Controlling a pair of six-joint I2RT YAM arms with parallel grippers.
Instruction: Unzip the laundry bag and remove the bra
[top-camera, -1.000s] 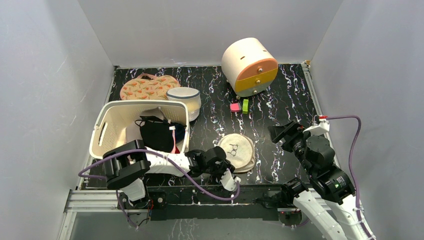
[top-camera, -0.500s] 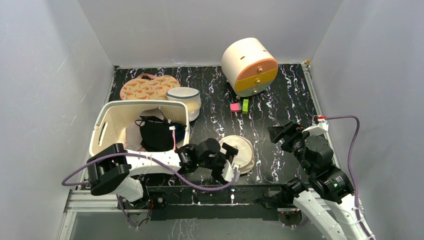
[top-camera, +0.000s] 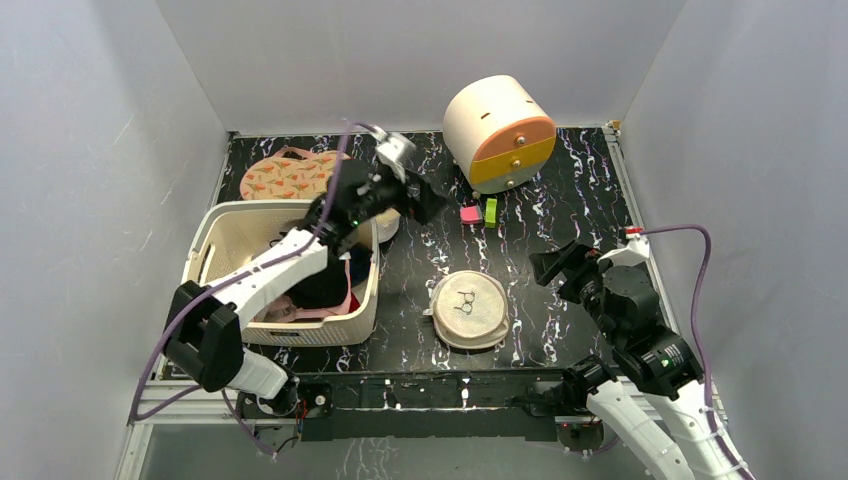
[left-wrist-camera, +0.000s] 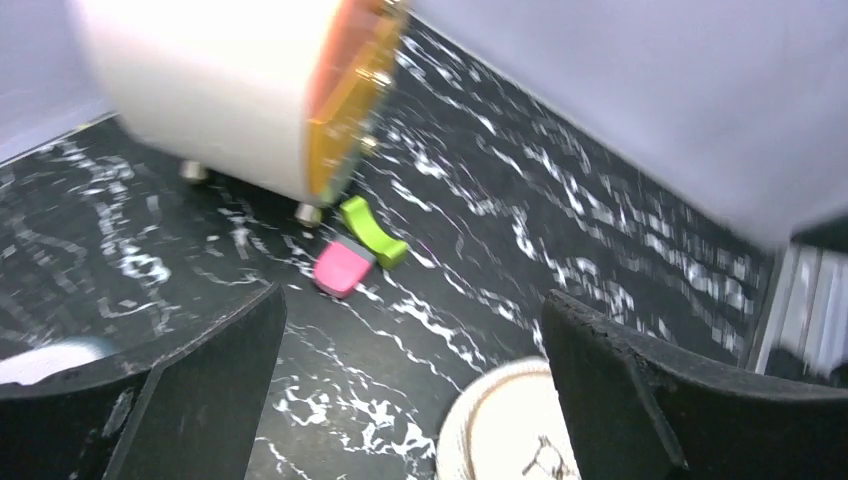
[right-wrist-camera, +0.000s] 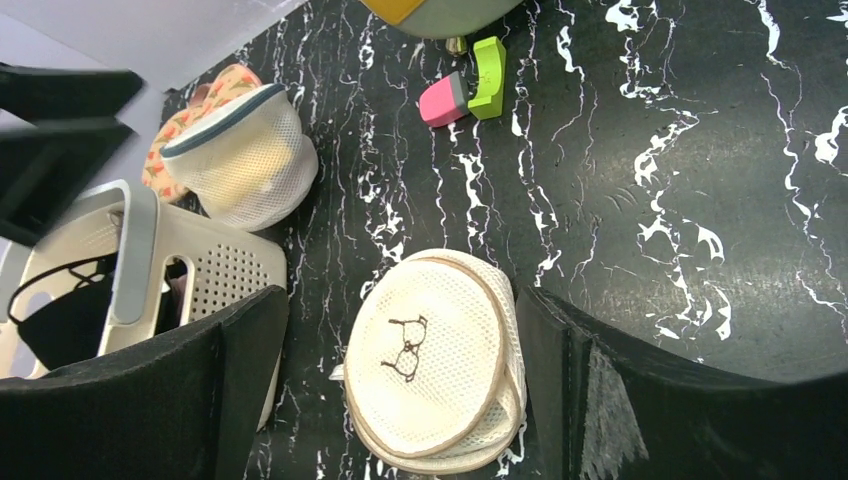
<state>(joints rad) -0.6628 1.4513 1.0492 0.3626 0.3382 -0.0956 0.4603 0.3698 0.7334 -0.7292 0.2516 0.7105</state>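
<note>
Here, the laundry bag lies on the black, white-veined table near its front edge, boxed in by plain grey walls, with the left gripper and right gripper both spread wide, holding nothing.

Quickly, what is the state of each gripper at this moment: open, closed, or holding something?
Left gripper: open, fingers wide apart, holding nothing.
Right gripper: open, fingers wide apart, holding nothing.

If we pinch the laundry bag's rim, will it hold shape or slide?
The laundry bag is thin mesh: probably light, rim likely buckles. It lies flat, so rolling is unlikely. Nothing holds it on the table; a zip pull would probably drag it.
</note>
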